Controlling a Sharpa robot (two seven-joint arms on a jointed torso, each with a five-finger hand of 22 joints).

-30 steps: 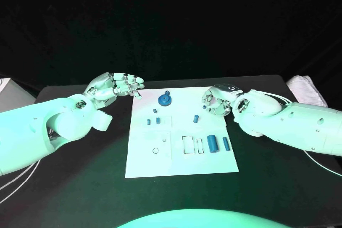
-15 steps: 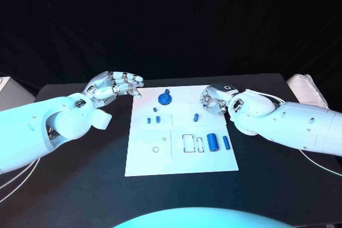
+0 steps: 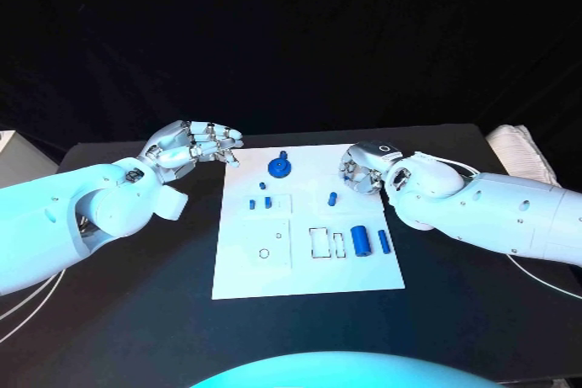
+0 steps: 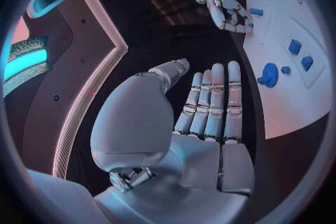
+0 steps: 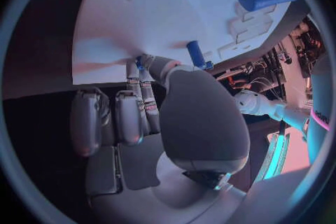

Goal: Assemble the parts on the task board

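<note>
The left hand (image 3: 194, 146) hovers just off the far left corner of the white board (image 3: 304, 270), holding nothing; the left wrist view shows its fingers (image 4: 213, 103) straight and side by side with the thumb apart, so it is released. The right hand (image 3: 364, 171) sits over the board's right edge with its fingers bent down; in the right wrist view a fingertip and the thumb (image 5: 162, 64) meet around a tiny blue piece (image 5: 139, 60) at the board surface, just beside a small blue peg (image 3: 332, 199), though whether that piece is truly grasped I cannot tell. On the board I count seven blue parts: one round gear-like knob (image 3: 280, 167) near the far edge, one small stud (image 3: 263, 186), two short pegs (image 3: 260, 204) side by side, the lone peg by the right hand, one thick cylinder (image 3: 360, 238) and one slimmer rod (image 3: 384, 241) near the right edge. No writing on the board can be read.
</note>
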